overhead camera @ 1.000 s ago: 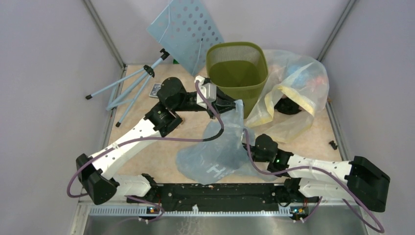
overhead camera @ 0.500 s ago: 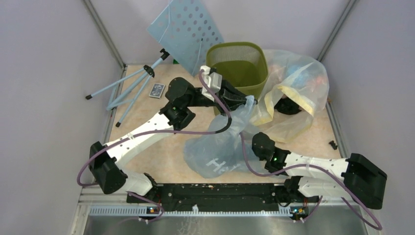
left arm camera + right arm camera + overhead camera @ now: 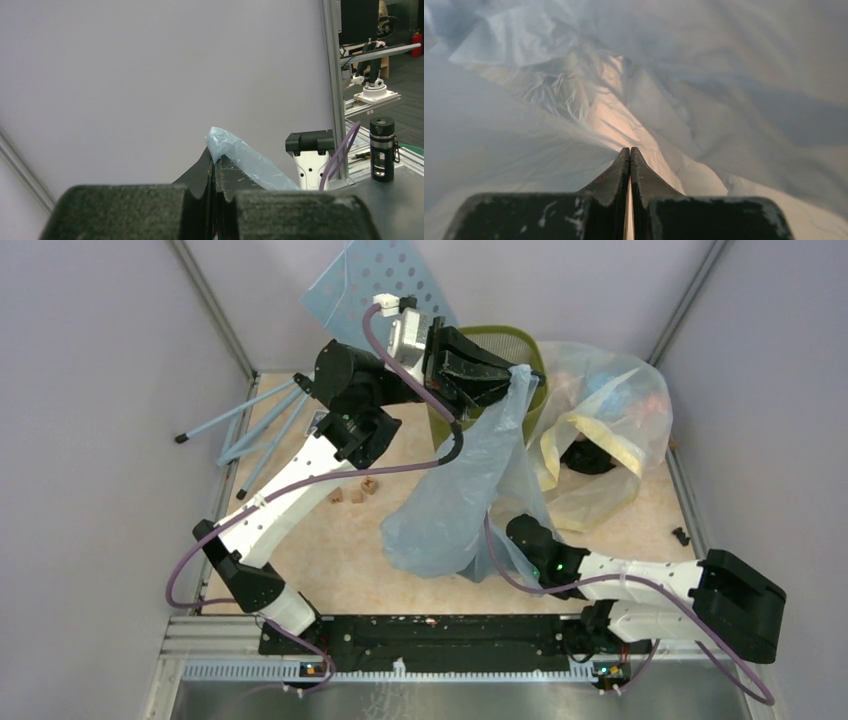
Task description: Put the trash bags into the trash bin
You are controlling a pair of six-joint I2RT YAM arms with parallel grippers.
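The pale blue-grey trash bag (image 3: 455, 495) hangs stretched from my left gripper (image 3: 518, 373) down to the table. The left gripper is shut on the bag's top corner, raised at the front rim of the olive-green trash bin (image 3: 500, 335), which it largely hides. In the left wrist view the shut tips (image 3: 216, 157) pinch a blue fold of the bag (image 3: 250, 162). My right gripper (image 3: 629, 150) is shut with the bag's film (image 3: 574, 90) at its tips and all round it. In the top view its fingers are hidden under the bag's lower right part.
A big clear-yellowish bag (image 3: 600, 430) with colourful contents lies right of the bin. A light-blue perforated panel (image 3: 375, 285) and a tripod (image 3: 255, 420) stand at the back left. Small brown blocks (image 3: 355, 490) lie mid-table. A small black piece (image 3: 680, 535) lies at the right edge.
My left gripper rose and moved back toward the bin's rim, pulling the bag up off the table. The brown blocks came into view. The right arm shifted slightly left.
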